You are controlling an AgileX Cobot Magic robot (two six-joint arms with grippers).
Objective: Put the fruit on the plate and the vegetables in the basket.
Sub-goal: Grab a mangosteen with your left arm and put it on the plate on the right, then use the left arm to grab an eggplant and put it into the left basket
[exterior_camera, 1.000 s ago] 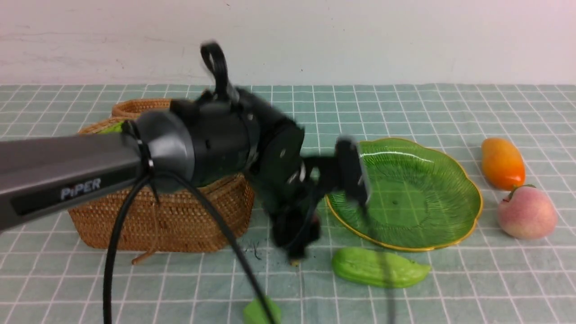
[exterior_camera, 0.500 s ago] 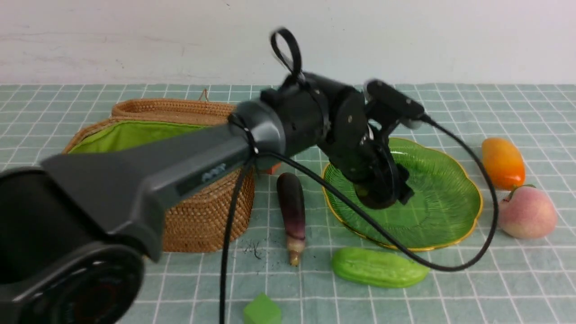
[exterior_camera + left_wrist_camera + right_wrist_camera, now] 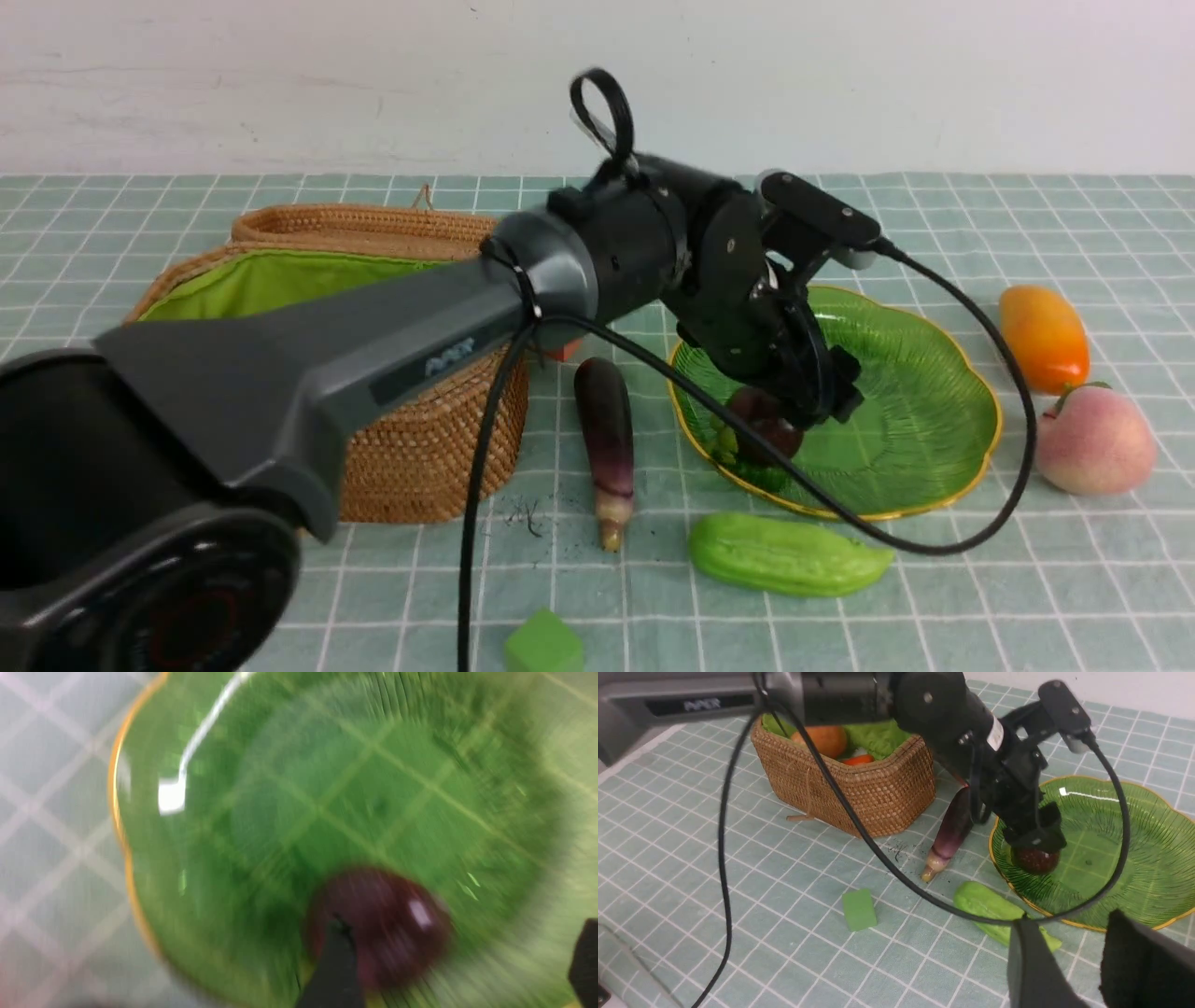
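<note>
The dark-purple mangosteen (image 3: 767, 431) lies on the near-left part of the green plate (image 3: 915, 411). My left gripper (image 3: 795, 407) hangs just above it, open; in the blurred left wrist view the mangosteen (image 3: 383, 924) sits beside one finger (image 3: 334, 966), far from the other. Mango (image 3: 1043, 338) and peach (image 3: 1094, 439) lie on the cloth right of the plate. The eggplant (image 3: 607, 434) and the green gourd (image 3: 784, 554) lie on the cloth. The basket (image 3: 411, 448) holds the potato (image 3: 821, 740) and carrot (image 3: 858, 759). My right gripper (image 3: 1078, 952) is open and empty high above the table.
A small green cube (image 3: 543, 644) lies near the front edge. An orange cube (image 3: 565, 351) peeks out between the basket and the eggplant. The left arm's black cable (image 3: 934, 546) loops low over the gourd and the plate's front rim.
The left arm swung from in front of the basket to over the plate. Its jaws spread, and the mangosteen now shows resting on the plate beneath them.
</note>
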